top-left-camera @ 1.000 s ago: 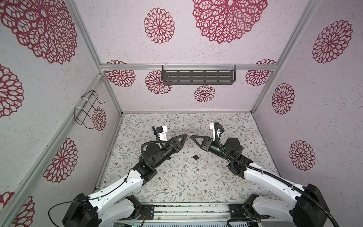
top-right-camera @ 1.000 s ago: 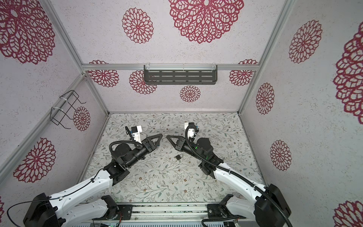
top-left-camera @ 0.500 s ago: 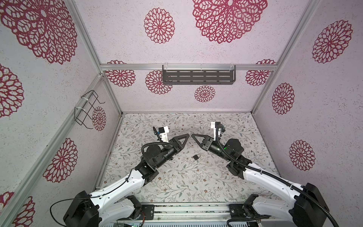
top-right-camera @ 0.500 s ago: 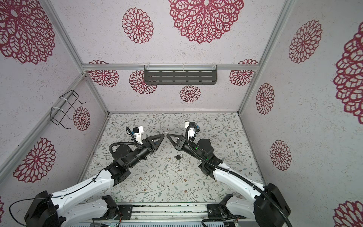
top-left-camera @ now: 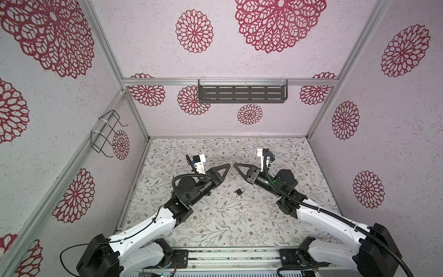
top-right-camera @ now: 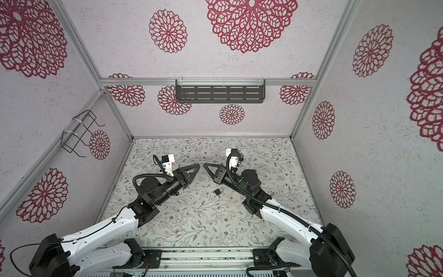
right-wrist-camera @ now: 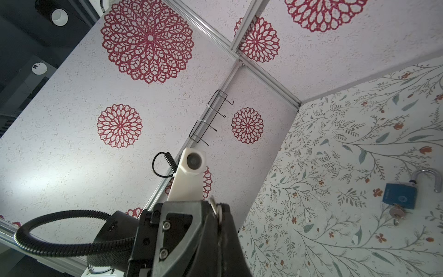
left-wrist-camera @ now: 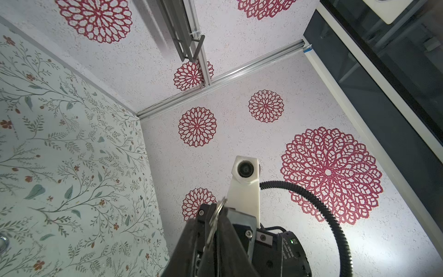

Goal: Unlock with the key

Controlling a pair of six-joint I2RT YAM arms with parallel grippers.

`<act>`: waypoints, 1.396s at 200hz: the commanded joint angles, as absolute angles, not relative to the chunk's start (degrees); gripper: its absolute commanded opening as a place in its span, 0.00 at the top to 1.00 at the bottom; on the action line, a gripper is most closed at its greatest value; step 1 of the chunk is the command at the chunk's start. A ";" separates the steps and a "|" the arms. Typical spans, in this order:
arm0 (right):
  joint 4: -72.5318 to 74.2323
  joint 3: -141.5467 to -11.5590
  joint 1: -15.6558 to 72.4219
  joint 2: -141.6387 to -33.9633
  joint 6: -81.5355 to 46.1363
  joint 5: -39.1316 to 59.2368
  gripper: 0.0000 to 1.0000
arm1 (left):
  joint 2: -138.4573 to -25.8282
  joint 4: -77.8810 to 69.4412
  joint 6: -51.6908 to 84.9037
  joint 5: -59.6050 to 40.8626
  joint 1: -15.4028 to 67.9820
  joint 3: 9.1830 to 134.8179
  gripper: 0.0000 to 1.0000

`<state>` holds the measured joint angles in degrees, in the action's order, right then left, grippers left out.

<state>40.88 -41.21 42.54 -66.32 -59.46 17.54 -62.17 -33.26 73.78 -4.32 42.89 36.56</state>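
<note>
**Item: ring pass above the padlock**

**State.** The right gripper (top-left-camera: 235, 164) is fully closed and pinches a small metal ring (left-wrist-camera: 217, 213). The left gripper (top-left-camera: 229, 165) meets it tip to tip, its fingers drawn narrow about the same ring. Whether they actually clamp it cannot be told, nor whether anything hangs from the ring.

**Task's thing.** The padlock (right-wrist-camera: 399, 195) lies flat on the mat (top-left-camera: 215, 227), below the meeting tips and well apart from both. Its shackle (right-wrist-camera: 428, 170) is swung open, and a key (right-wrist-camera: 396, 213) sits in its keyway, so it looks already unlocked.

**Handling note (judgement).** The step reads as a mid-air handover of the ring.
- Keep both wrists steady.
- Seat the left fingers on the ring's free arc, clear of the right tips.
- Confirm a firm pinch before the right lets go.
- Do not tug, since a thin ring twists out easily and would drop onto the mat.

**Count.**
- Grippers: two
- Ring: one
- Padlock: one
- Key: one
- Slotted shelf (top-left-camera: 242, 94) on the far wall: one
- Wire rack (top-left-camera: 105, 134) on the side wall: one
</note>
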 commanded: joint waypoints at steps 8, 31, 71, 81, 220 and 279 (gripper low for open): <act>43.64 -41.57 42.80 -66.50 -57.54 16.68 1.00 | -62.73 -34.28 73.22 -5.08 43.32 37.35 0.81; 43.43 -41.47 42.80 -66.53 -57.38 16.70 1.00 | -63.04 -34.50 72.95 -5.11 43.31 37.53 0.85; 42.55 -41.29 42.80 -65.86 -56.52 16.50 1.00 | -63.10 -32.46 71.64 -4.16 43.33 37.88 0.95; 42.22 -41.27 42.76 -65.66 -56.06 16.39 0.99 | -63.17 -32.18 71.29 -4.15 43.24 37.88 0.98; 11.73 -48.56 38.58 -59.41 -40.49 16.40 0.45 | -62.39 5.04 40.27 -7.97 41.41 50.37 1.00; 5.16 -51.53 33.64 -61.41 -32.21 29.89 0.45 | -66.20 11.97 27.24 -20.60 40.07 56.93 1.00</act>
<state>8.38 -50.43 34.70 -61.91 -37.12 26.06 -65.14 9.43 34.72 -13.17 40.53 55.00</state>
